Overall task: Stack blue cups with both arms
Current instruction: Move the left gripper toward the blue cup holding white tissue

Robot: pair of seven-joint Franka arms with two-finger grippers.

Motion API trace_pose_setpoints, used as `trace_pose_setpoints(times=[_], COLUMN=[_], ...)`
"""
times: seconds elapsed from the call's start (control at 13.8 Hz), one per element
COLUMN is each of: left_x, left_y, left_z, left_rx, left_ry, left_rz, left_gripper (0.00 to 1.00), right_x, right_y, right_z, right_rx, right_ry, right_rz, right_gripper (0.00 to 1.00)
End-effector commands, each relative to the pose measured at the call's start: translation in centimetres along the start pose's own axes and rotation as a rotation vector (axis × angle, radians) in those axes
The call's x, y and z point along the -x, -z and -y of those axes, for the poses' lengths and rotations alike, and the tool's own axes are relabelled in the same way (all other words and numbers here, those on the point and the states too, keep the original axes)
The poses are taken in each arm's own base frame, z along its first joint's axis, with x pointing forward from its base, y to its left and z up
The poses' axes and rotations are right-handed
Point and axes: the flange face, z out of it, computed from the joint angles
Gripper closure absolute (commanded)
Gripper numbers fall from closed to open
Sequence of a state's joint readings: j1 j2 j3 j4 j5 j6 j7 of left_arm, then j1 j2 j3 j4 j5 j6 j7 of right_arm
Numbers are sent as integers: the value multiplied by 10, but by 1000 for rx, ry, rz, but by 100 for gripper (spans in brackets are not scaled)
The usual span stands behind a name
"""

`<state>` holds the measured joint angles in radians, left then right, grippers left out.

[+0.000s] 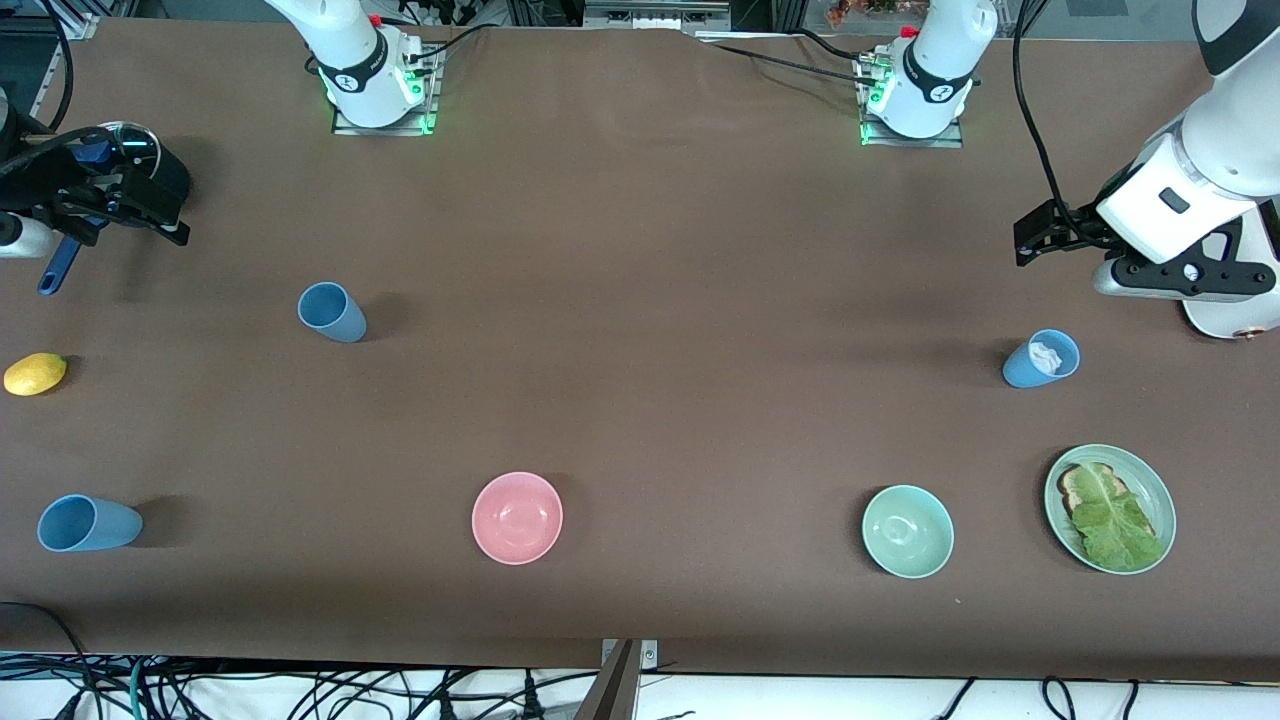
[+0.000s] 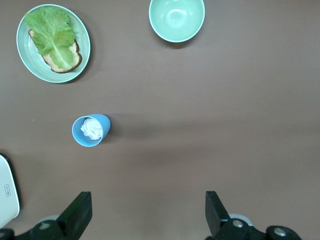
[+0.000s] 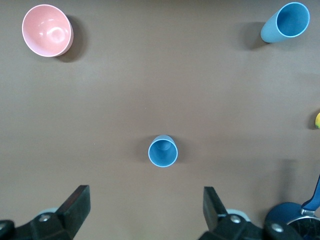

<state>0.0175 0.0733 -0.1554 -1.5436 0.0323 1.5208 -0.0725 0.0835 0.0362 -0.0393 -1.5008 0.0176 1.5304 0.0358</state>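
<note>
Three light-blue cups stand apart on the brown table. One cup (image 1: 332, 312) (image 3: 162, 151) is toward the right arm's end. A second cup (image 1: 88, 523) (image 3: 285, 22) is at that same end, nearer the front camera. The third cup (image 1: 1040, 360) (image 2: 91, 131) is toward the left arm's end and has something white and crumpled inside. My right gripper (image 1: 150, 215) (image 3: 145, 197) is open and empty, up at the right arm's end of the table. My left gripper (image 1: 1035, 235) (image 2: 147, 200) is open and empty, up at the left arm's end.
A pink bowl (image 1: 517, 517) (image 3: 47, 30) and a mint-green bowl (image 1: 907, 531) (image 2: 176, 19) sit near the front edge. A green plate (image 1: 1150, 480) (image 2: 25, 60) holds toast and lettuce. A lemon (image 1: 35, 373) and a dark blue lidded pan (image 3: 290, 220) lie at the right arm's end.
</note>
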Motion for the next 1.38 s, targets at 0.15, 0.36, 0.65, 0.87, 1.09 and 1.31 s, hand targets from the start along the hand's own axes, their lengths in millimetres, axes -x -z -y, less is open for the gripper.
trace_pose_setpoints(times=[0.15, 0.36, 0.65, 0.87, 1.09, 1.31], left_x=[-3, -6, -8, -10, -9, -7], left_y=[6, 2, -1, -1, 1, 4], left_z=[0, 5, 12, 19, 24, 32], left_rx=[-2, -3, -2, -2, 0, 4], left_ry=[8, 17, 20, 24, 35, 49], left_rz=[-14, -8, -3, -15, -17, -23], left_gripper=[0, 0, 0, 0, 0, 0], right_x=[-2, -3, -4, -5, -5, -4], right_y=[5, 3, 2, 2, 2, 2], right_z=[2, 1, -1, -2, -2, -1], right_rx=[-4, -2, 0, 0, 0, 1], right_ry=[-11, -13, -16, -17, -17, -16], right_rz=[-5, -5, -4, -2, -2, -2], right_gripper=[0, 0, 0, 0, 0, 0])
